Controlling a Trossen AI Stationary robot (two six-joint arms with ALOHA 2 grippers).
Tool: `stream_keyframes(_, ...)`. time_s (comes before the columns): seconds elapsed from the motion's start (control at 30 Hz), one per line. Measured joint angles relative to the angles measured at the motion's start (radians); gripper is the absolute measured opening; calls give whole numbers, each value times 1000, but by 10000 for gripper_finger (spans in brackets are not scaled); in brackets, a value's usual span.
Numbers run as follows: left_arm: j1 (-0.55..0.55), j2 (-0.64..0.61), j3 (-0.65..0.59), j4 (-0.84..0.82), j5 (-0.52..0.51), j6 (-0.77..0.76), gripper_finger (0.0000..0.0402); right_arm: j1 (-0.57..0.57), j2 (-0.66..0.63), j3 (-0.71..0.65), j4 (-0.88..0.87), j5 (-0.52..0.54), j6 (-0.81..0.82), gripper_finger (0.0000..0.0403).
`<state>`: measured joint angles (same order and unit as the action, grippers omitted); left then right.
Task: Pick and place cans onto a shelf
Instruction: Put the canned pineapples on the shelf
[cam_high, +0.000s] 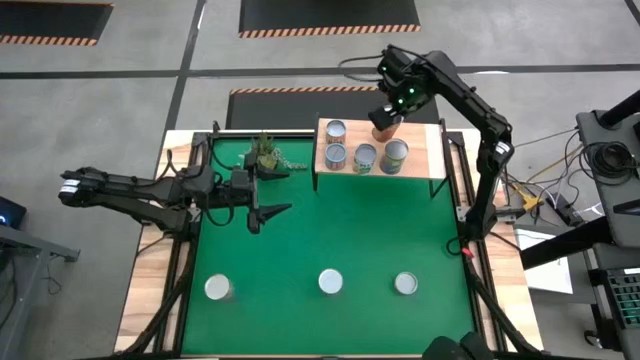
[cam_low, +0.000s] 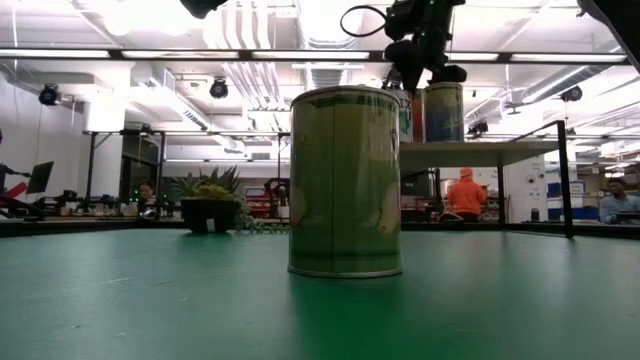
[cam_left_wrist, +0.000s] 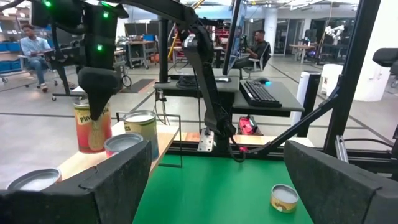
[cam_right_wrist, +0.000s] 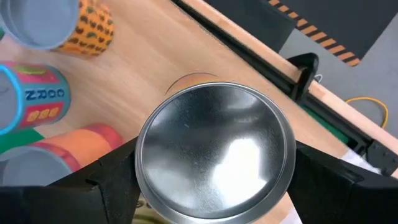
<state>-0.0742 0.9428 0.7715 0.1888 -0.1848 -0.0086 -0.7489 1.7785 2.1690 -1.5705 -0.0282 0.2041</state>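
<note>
The shelf (cam_high: 425, 140) stands at the table's far side, carrying several cans (cam_high: 365, 158) with silver tops. Over its far edge my right gripper (cam_high: 385, 122) points steeply down, shut on a red-and-yellow can (cam_left_wrist: 90, 127) whose silver top (cam_right_wrist: 214, 149) fills the right wrist view. Three more cans (cam_high: 331, 283) stand upright in a row on the green mat near the front edge; the middle one (cam_low: 345, 180) looms in the low view. My left gripper (cam_high: 280, 193) hangs open and level over the mat's left part, holding nothing. My right gripper pinches the can's upper side wall (cam_right_wrist: 140, 180) between its two fingers, just under the rim. The fingers (cam_right_wrist: 323, 180) come from above, pointing steeply down. The can stays upright, its bottom (cam_left_wrist: 87, 148) at the shelf's plank; I cannot tell whether it rests there.
A small potted plant (cam_high: 265, 155) sits on the mat left of the shelf. The shelf's thin black legs (cam_low: 565, 180) rise from the mat. Open green mat (cam_high: 330, 225) lies between the shelf and the front row of cans. People sit in the room behind.
</note>
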Motion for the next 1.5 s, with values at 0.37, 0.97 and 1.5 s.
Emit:
stream_keyframes(0.37,0,0,0,-12,0,0,346,26,-3,-63,-1,58,-89,313)
stream_keyframes(0.97,0,0,0,-8,0,0,346,42,-4,-79,0,134,-274,313)
stream_keyframes(1.5,0,0,0,-10,0,0,346,62,-8,-113,0,133,-284,313)
